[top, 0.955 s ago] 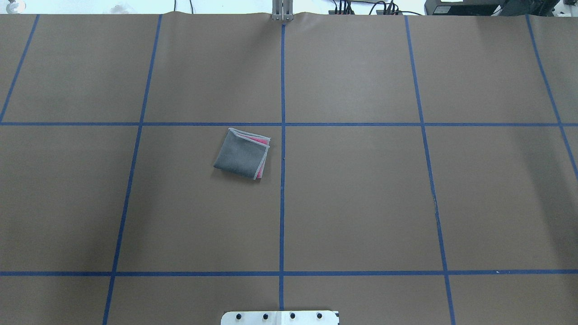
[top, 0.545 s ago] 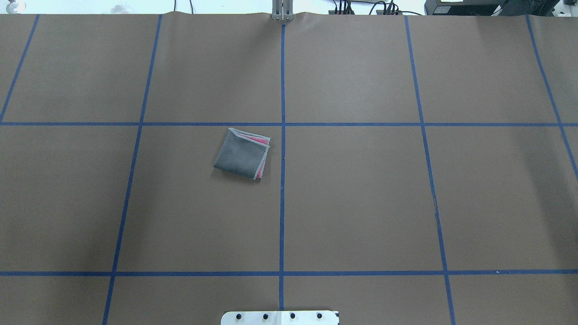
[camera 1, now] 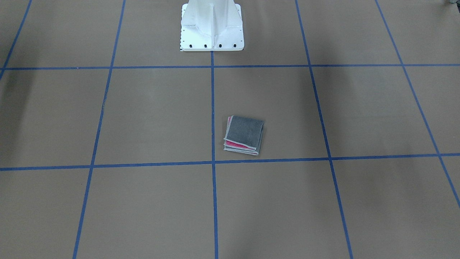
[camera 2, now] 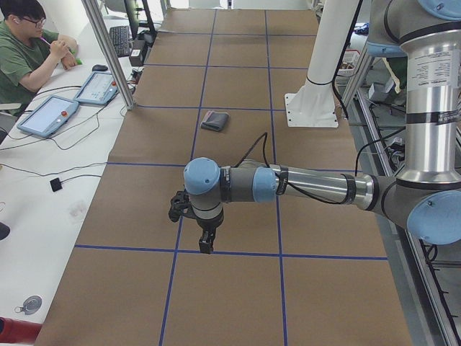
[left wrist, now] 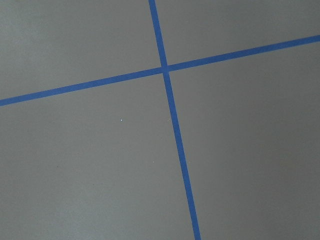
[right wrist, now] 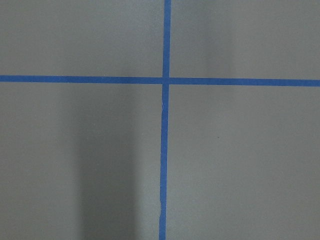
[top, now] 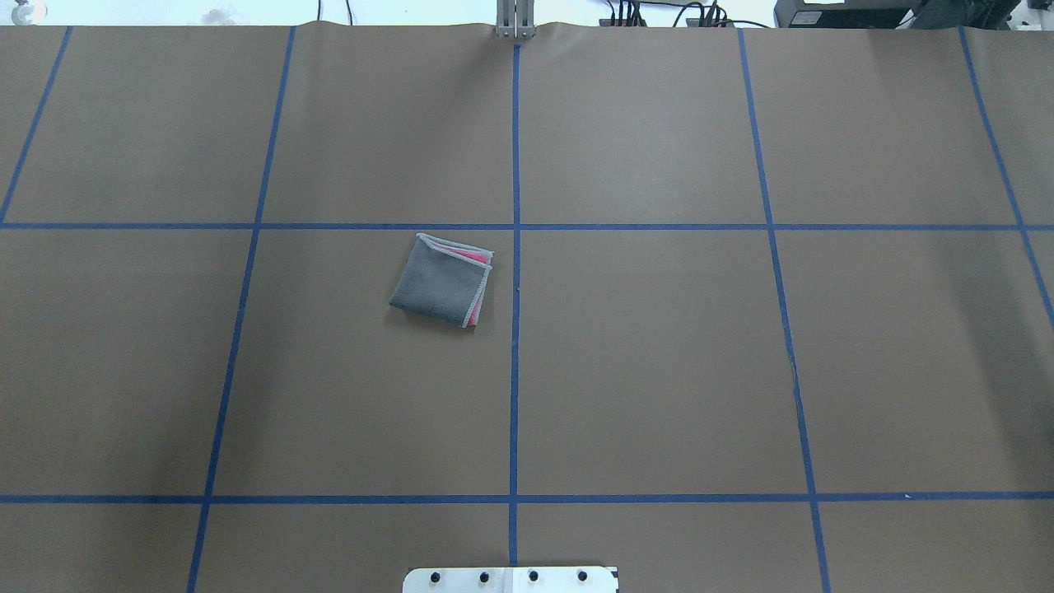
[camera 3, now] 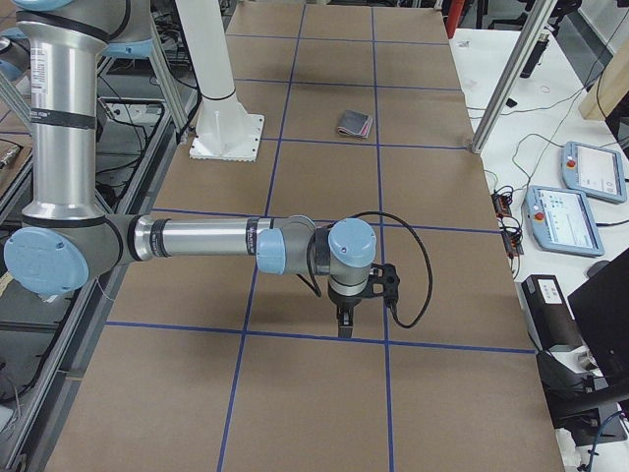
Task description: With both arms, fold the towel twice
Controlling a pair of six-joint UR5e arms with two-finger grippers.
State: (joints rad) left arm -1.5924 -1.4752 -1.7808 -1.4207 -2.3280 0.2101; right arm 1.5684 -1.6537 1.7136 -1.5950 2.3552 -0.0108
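The towel (top: 440, 282) lies folded into a small square, dark grey face up, with pink layers showing at its far and right edges. It rests just left of the centre tape line and also shows in the front view (camera 1: 244, 135). Both arms are off to the table's ends, far from the towel. The left gripper (camera 2: 206, 245) shows only in the left side view, pointing down above a tape line. The right gripper (camera 3: 343, 324) shows only in the right side view, also pointing down. I cannot tell whether either is open or shut. Both wrist views show only brown table and blue tape.
The white pedestal base (camera 1: 212, 25) stands at the robot's edge of the table. A blue tape grid (top: 515, 226) divides the brown surface. An operator (camera 2: 21, 50) sits at a side desk with teach pendants (camera 2: 50, 115). A metal post (camera 3: 506, 79) stands at the far edge.
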